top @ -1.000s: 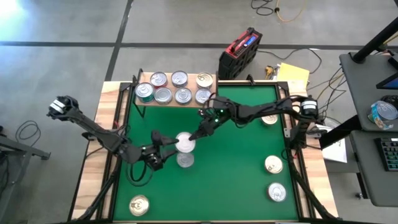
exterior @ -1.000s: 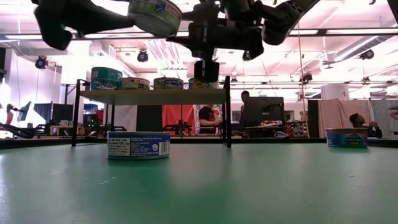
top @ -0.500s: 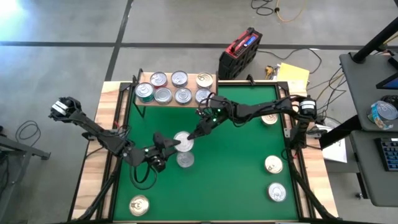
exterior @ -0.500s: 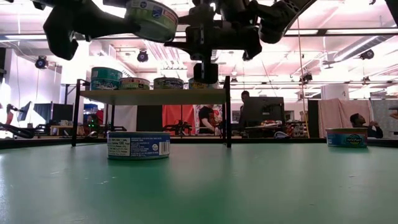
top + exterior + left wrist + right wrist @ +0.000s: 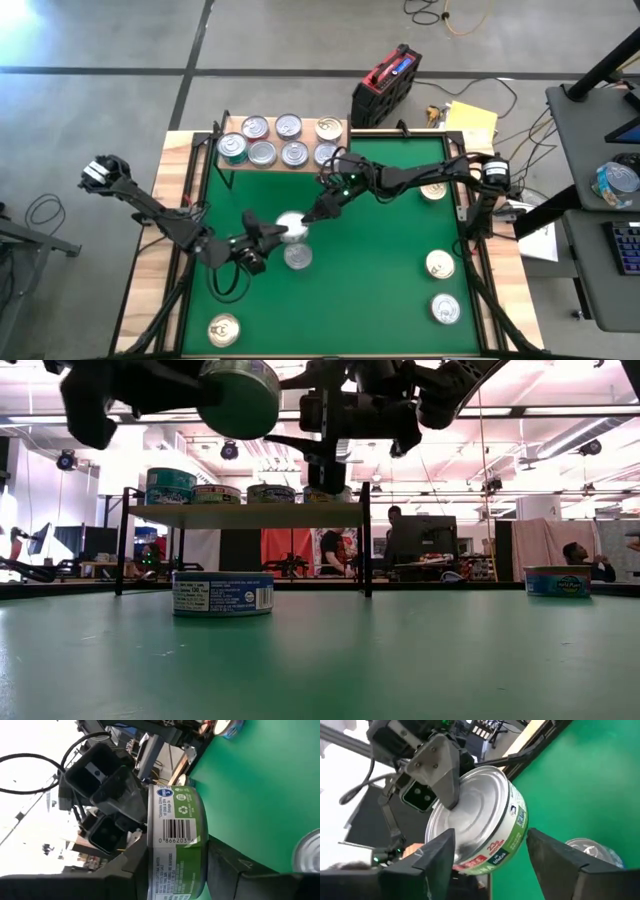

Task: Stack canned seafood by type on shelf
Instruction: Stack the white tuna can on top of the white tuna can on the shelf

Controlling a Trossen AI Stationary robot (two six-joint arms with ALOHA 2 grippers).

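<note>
The green tin [image 5: 288,226] hangs in the air over the mat [image 5: 380,290], above another tin [image 5: 297,257], and it has tipped since a moment ago, its flat underside now tilted partly sideways and not straight down. The left gripper [image 5: 268,232] has closed in and holds the tin flat top to flat bottom. The right gripper [image 5: 312,215] has let its fingers spread; it looks just clear of the tin, but that is hard to see.

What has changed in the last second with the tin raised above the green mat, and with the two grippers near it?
The left gripper has closed on the raised tin, and the right gripper has opened its fingers and let go. The tin has tilted, so a flat face now turns toward the low camera. The shelf, its tins and the tins on the mat have not moved.
</note>
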